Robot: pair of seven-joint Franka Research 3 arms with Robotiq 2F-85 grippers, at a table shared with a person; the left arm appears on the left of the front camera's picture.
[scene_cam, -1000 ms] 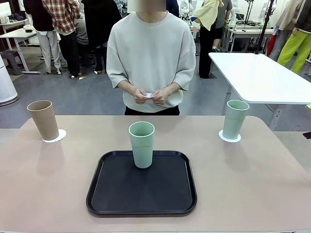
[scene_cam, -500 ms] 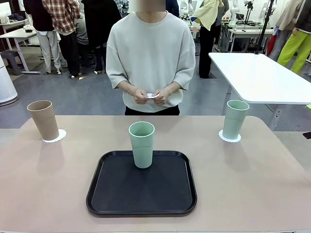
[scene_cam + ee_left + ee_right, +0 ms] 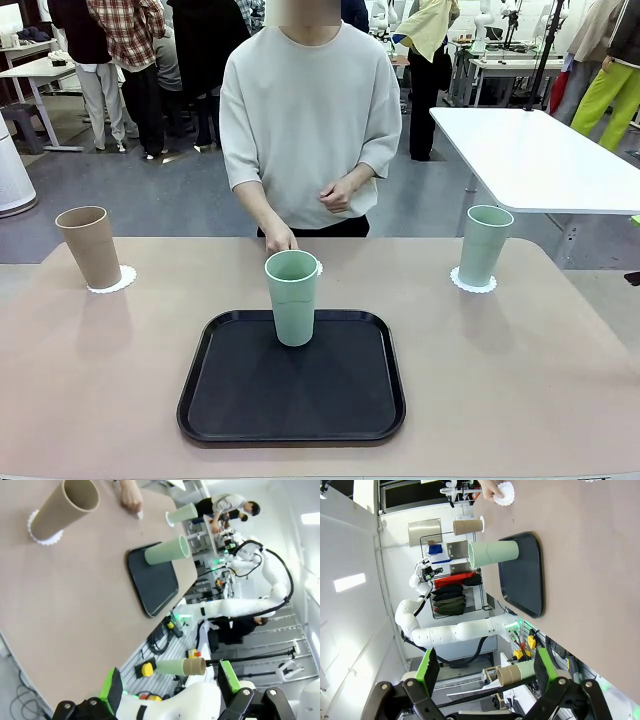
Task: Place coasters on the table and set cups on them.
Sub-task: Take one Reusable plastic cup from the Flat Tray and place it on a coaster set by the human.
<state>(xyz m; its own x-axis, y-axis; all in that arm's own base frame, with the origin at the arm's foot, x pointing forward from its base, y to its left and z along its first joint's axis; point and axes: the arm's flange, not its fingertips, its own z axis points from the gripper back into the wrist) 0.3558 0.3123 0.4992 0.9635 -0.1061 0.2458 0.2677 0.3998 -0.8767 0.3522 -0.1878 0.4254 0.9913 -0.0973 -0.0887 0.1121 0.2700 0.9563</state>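
The left gripper point(image 3: 169, 680), black with green pads, has its two fingers spread wide apart with nothing between them and nothing touching them; it hangs off the near side of the wide beige-tan tabletop point(image 3: 520, 370). The right gripper point(image 3: 485, 660) is likewise at its widest, its pads well apart and empty, also clear of everything on the tabletop. A tall tan-brown matte tumbler point(image 3: 90, 245) stands upright on a small round white doily with a scalloped lacy edge point(image 3: 112, 281) at the far left of the tabletop. A pale mint green tumbler point(image 3: 484, 244) stands upright on a second white scalloped doily point(image 3: 472, 283) at the far right. A second pale mint green tumbler point(image 3: 291, 297) stands upright in the far half of a black rounded-corner tray point(image 3: 190, 400) that lies in the middle of the tabletop near the robot's edge. Just behind that tumbler, a person in a pale grey sweatshirt reaches one hand point(image 3: 280, 240) down to the far middle of the tabletop, with the fingertips on a third white scalloped doily point(image 3: 505, 492) that lies flat there; in the front view a sliver of its edge peeks out beside the tumbler's rim. The person's other hand point(image 3: 335, 195) is raised in front of the torso, loosely curled.
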